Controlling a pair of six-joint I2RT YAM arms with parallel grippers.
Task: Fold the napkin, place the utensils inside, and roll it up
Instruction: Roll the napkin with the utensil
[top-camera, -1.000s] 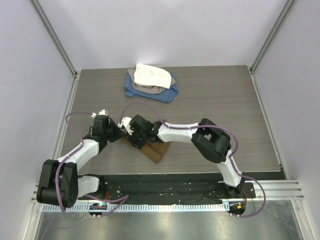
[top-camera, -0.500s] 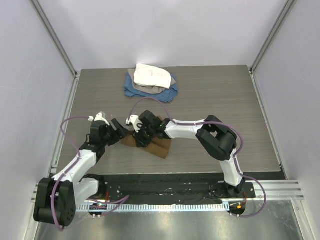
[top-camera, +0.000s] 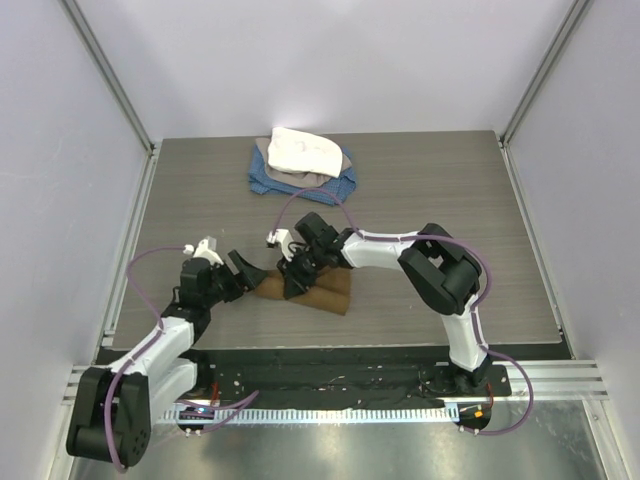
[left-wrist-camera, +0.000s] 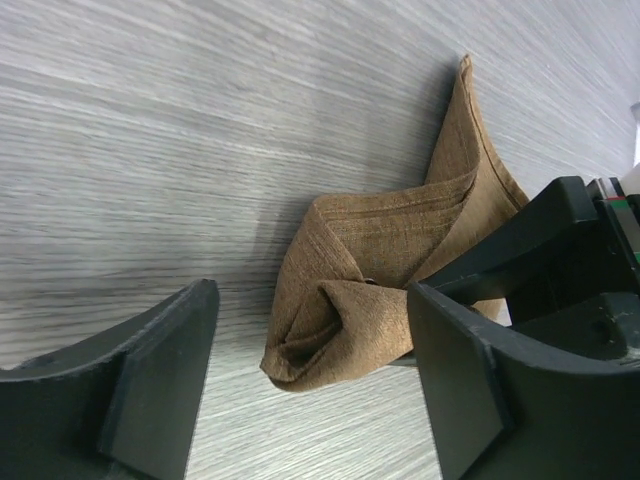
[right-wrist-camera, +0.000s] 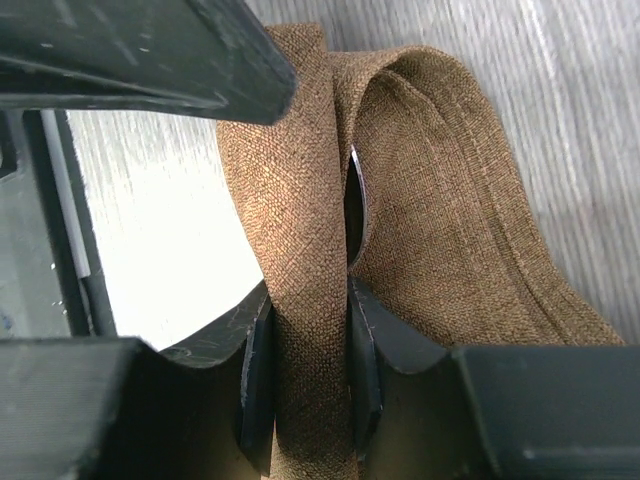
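Note:
The tan-brown napkin (top-camera: 322, 294) lies folded and partly rolled on the table in front of the arms. My right gripper (top-camera: 298, 276) is shut on a thick fold of the napkin (right-wrist-camera: 420, 200), with cloth pinched between its pads (right-wrist-camera: 362, 350). A thin silver edge (right-wrist-camera: 358, 195) shows in the slit of the fold; the rest of the utensils is hidden in the cloth. My left gripper (top-camera: 244, 272) stands open just left of the roll's end (left-wrist-camera: 340, 330), its fingers (left-wrist-camera: 160, 370) on either side of the end without touching it.
A pile of blue, grey and white cloths (top-camera: 302, 165) sits at the back middle of the table (top-camera: 450, 190). Grey walls and metal posts close in the left, right and back edges.
My left gripper has opened and stayed beside the napkin's end. The right gripper has closed on the cloth and shifted right and nearer, turning the roll.

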